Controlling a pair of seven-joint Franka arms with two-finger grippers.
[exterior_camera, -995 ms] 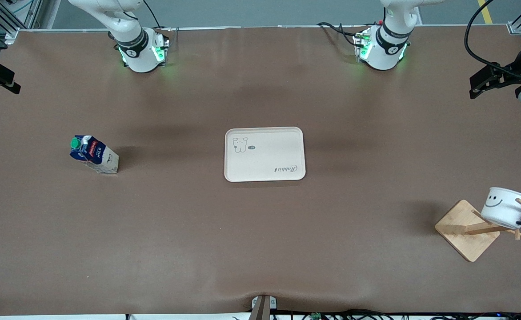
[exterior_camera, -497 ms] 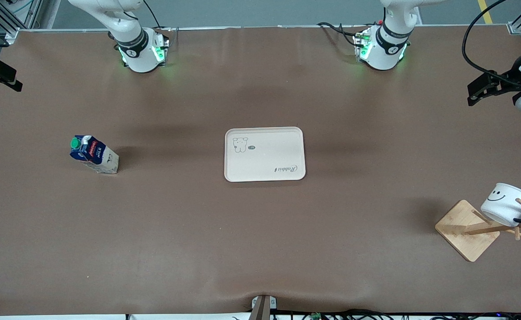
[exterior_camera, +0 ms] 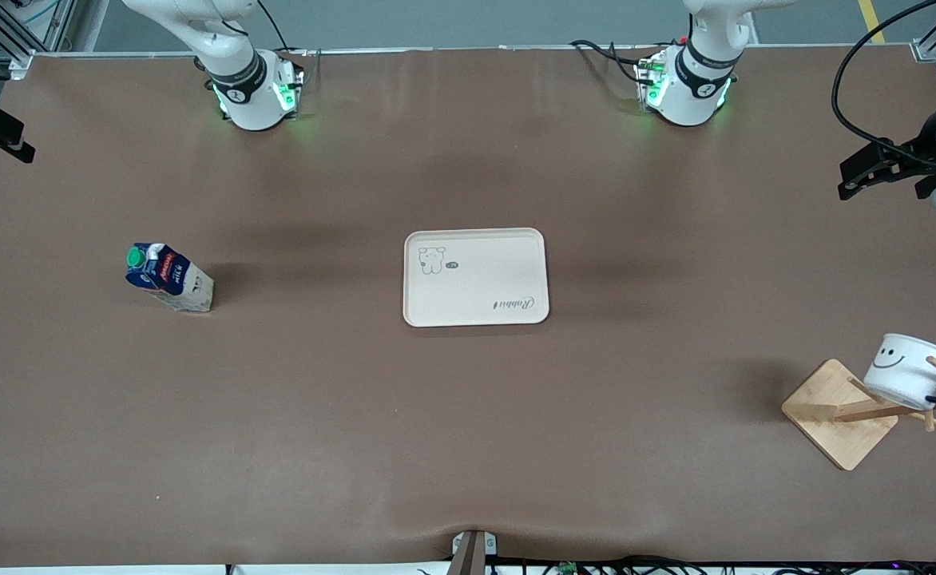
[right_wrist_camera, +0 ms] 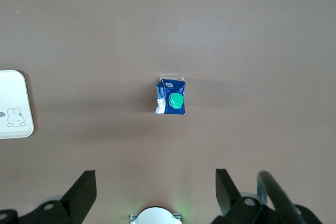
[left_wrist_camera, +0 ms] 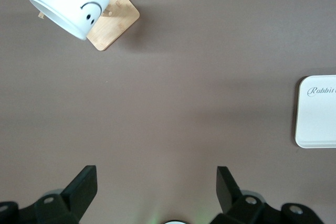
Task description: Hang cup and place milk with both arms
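Cup [exterior_camera: 907,371]: white mug with a smiley face, hung by its black loop handle on a peg of the wooden rack [exterior_camera: 839,414], mouth tilted outward. Rack stands toward the left arm's end of the tabletop, at about 4 o'clock from the tray. This half of the task looks done; the peg through the handle is what keeps the cup off the tabletop.

Milk [exterior_camera: 168,277]: gable-top carton, blue top, pale base, green cap; stands upright on bare tabletop [exterior_camera: 468,415] toward the right arm's end, at about 9 o'clock from the tray. Held by nothing. Its placing appears not yet begun.

Tray [exterior_camera: 475,276]: cream rectangle with a rabbit drawing and lettering, mid-tabletop, nothing on it. Likely the place meant for the milk, being central and reachable by either arm.

Left gripper [left_wrist_camera: 156,190]: fingers spread wide, nothing between them; raised over the tabletop edge at the left arm's end, well apart from cup and rack.

Right gripper [right_wrist_camera: 156,192]: fingers spread wide, nothing between them; its wrist view looks straight down on the carton's cap, which suggests readiness for a descent onto the milk.
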